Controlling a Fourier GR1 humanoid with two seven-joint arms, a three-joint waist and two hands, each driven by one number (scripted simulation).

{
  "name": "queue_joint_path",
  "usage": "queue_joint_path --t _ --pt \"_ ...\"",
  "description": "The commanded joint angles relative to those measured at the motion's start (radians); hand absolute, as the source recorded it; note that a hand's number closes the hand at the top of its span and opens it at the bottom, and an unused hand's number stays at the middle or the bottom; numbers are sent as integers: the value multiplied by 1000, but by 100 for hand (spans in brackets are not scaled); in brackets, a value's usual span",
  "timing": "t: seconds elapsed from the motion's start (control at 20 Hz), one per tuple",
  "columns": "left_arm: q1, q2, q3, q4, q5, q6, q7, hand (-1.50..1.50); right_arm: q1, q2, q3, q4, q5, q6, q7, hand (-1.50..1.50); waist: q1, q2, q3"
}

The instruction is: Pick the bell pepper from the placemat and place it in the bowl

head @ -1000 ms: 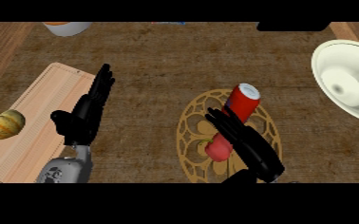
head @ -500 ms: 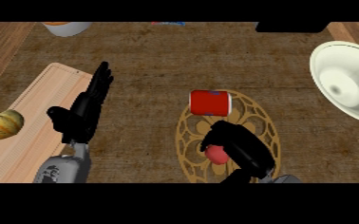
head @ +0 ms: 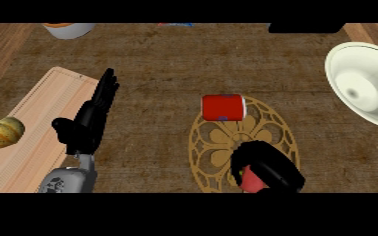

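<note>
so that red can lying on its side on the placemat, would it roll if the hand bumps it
Probably. The red can lies on its side at the far edge of the round placemat, so its curved wall would likely roll on a nudge. The flat placemat and counter seem to offer no lip to stop it. The right hand, curled round the red bell pepper, is close by.

The right hand (head: 267, 169) has curled over the bell pepper (head: 253, 180); the can (head: 223, 107) toppled.
</note>
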Motion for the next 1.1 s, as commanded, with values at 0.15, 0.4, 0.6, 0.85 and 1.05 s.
queue_joint_path --t 0.15,0.4,0.6,0.85,1.05 --pt "11 -3 11 -10 -4 17 5 0 234 -287 -269 -32 -370 235 -263 150 -35 10 10" --pt "19 6 15 -6 4 1 -6 0 345 -392 -451 -160 -628 377 -450 150 -32 7 8" --pt "17 -11 13 10 -1 16 8 0 400 -452 -605 -247 -751 357 -518 150 -29 7 8" --pt "8 4 18 -20 8 1 28 0 499 -505 -825 -466 -977 357 -360 150 -28 5 7" --pt "-32 -29 -9 16 -31 31 18 0 515 -534 -996 -518 -1103 364 -215 150 -18 9 7"
